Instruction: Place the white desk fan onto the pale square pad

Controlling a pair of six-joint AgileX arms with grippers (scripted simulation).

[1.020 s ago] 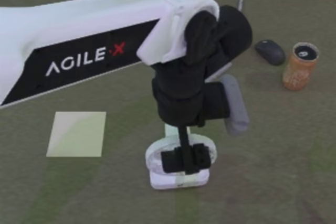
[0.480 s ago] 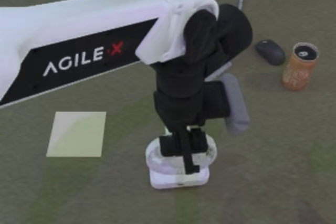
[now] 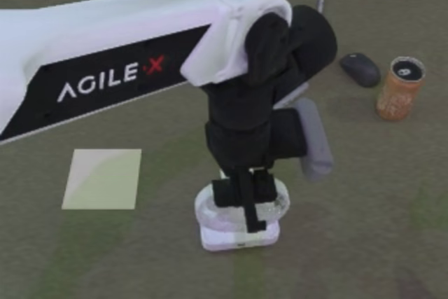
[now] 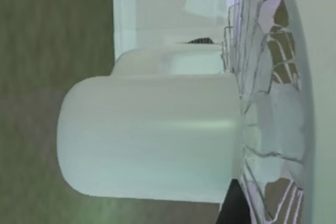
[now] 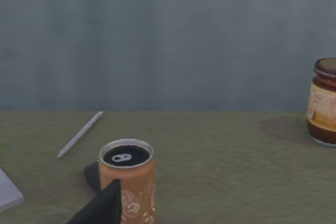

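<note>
The white desk fan (image 3: 234, 232) stands on the table at front centre, its round cage over a rectangular white base. My left gripper (image 3: 246, 204) comes down on it from above and is shut on the cage rim. In the left wrist view the fan's motor hump (image 4: 149, 137) fills the picture, with the translucent cage (image 4: 273, 103) beside it and one dark fingertip (image 4: 231, 211) pressed between hump and cage. The pale square pad (image 3: 103, 178) lies flat to the fan's left, bare. My right gripper (image 5: 102, 208) is parked out of the top view and shows only as a dark edge.
An orange can (image 3: 399, 87) and a black mouse (image 3: 360, 69) sit at the back right. A grey part of the left arm sits just right of its black wrist. The right wrist view shows the orange can (image 5: 127, 182), a thin pen (image 5: 79, 134) and a brown jar (image 5: 323, 103).
The left gripper turned at the fan's cage a second ago. Since half a second ago the fan has shifted very slightly; the arm holds nearly still.
</note>
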